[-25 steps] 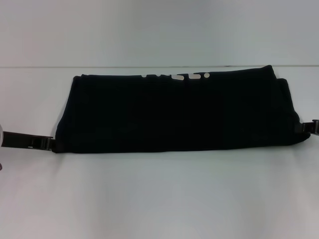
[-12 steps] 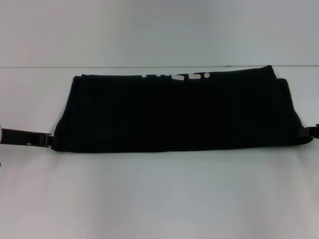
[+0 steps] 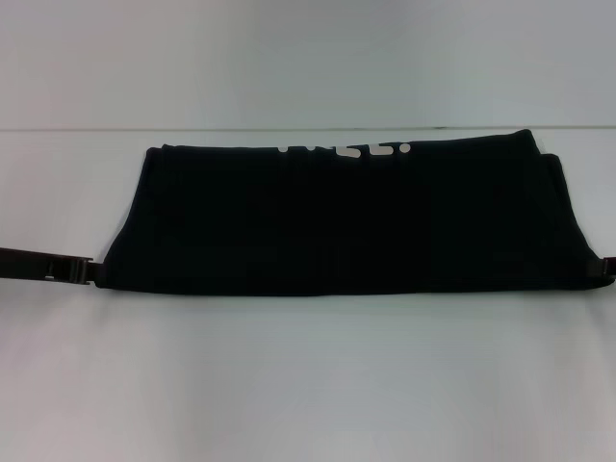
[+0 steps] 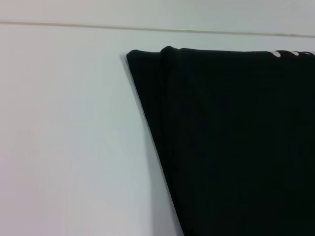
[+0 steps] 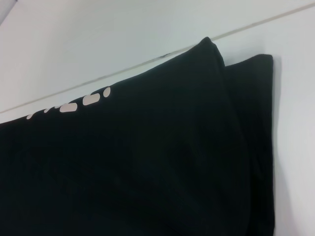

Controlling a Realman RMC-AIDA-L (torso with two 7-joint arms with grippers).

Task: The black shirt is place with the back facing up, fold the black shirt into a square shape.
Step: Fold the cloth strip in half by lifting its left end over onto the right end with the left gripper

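black shirt point(image 3: 346, 221): lies flat on the white worktop point(image 3: 308, 375), folded into a long horizontal band, wider across than deep.
lettering: small white printed marks point(image 3: 351, 151) sit along the shirt's far edge, a little right of its middle; they also show in the right wrist view point(image 5: 74, 105).
layers: at the right end two stacked fabric edges show, the upper one set slightly inward from the lower; the left wrist view shows a similar doubled edge at the left far corner point(image 4: 165, 51).
left pincer point(image 3: 89, 272): low at the shirt's near left corner, its dark arm reaching in from the left edge of the head view; the tip meets the fabric edge. it is shut, likely pinching cloth.
right pincer point(image 3: 606, 267): only a sliver shows at the right edge of the head view, beside the shirt's near right corner. state cannot be told.
background: the white worktop goes on beyond a thin seam.
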